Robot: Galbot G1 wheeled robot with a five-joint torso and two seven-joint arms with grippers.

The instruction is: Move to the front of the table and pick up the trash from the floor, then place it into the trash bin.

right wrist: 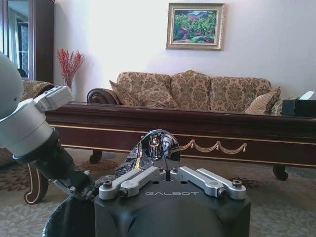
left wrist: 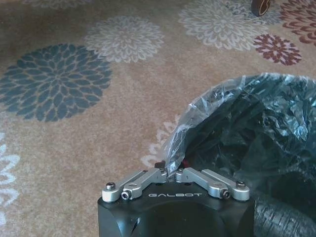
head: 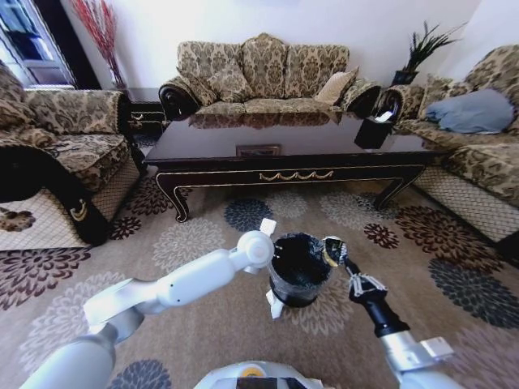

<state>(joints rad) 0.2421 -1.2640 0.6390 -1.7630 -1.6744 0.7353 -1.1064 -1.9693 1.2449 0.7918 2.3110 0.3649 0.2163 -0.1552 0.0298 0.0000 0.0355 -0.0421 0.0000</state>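
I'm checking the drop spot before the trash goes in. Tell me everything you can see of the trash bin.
The trash bin is a small round black bucket held up off the patterned carpet, in front of the table. A thin, crinkled plastic liner puffs over its rim. The left gripper is shut on the liner's edge at one side. The right gripper hangs at the opposite rim, shut on a shiny wrapper.
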